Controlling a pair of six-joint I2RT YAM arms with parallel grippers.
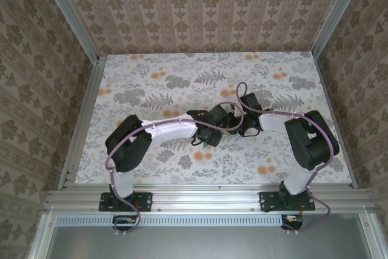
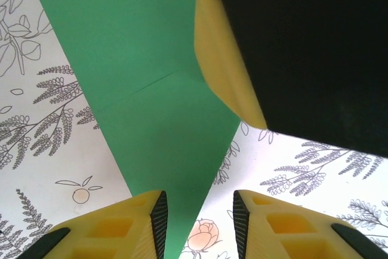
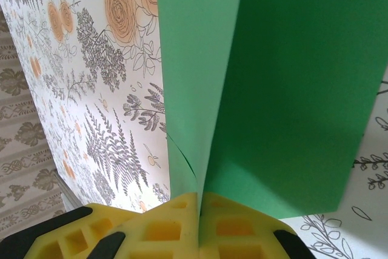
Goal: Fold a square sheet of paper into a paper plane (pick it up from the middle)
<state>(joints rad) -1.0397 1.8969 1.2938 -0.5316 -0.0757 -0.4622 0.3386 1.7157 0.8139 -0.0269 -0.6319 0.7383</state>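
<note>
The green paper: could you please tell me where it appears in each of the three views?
Top external: the green paper is a small sliver near the middle of the flowered table.
Left wrist: upper left to centre, tapering down between the fingers of the open left claw.
Right wrist: centre and right, its folded edge pinched in the right claw.
Shared landmark: the flowered table beneath the paper.

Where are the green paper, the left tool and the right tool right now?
green paper (image 3: 291, 89): right wrist view, on the wide flat flap.
left tool (image 2: 198, 219): left wrist view, gap between its open yellow fingers.
right tool (image 3: 199, 201): right wrist view, where its fingers pinch the paper.
</note>
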